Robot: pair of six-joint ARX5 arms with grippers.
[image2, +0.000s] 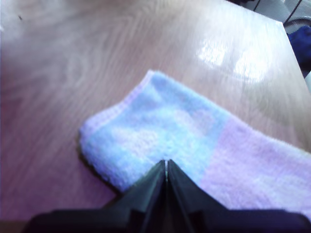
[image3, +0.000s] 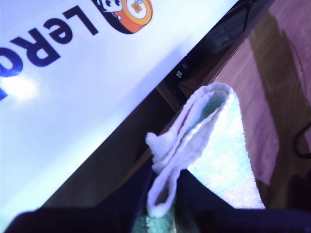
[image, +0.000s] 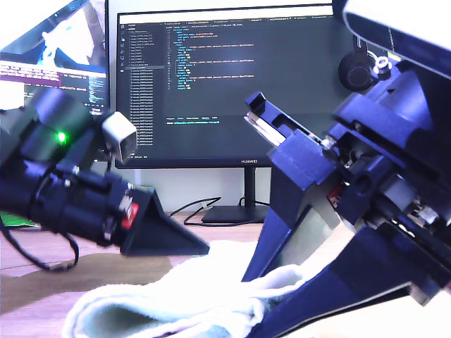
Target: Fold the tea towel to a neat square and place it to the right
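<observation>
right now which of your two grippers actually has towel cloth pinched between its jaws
My second gripper: folded tea towel layers stick up between its jaws. My first gripper is shut with nothing between, just above the towel.

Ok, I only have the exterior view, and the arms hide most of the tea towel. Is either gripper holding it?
Observer: Yes. My second gripper is shut on the tea towel, with stacked layers pinched between its jaws.
Operator: And the other one?
Observer: My first gripper is shut, tips over a folded corner. No cloth shows between its jaws.
Operator: Is that corner lifted?
Observer: No, it lies flat on the wooden table.
</observation>
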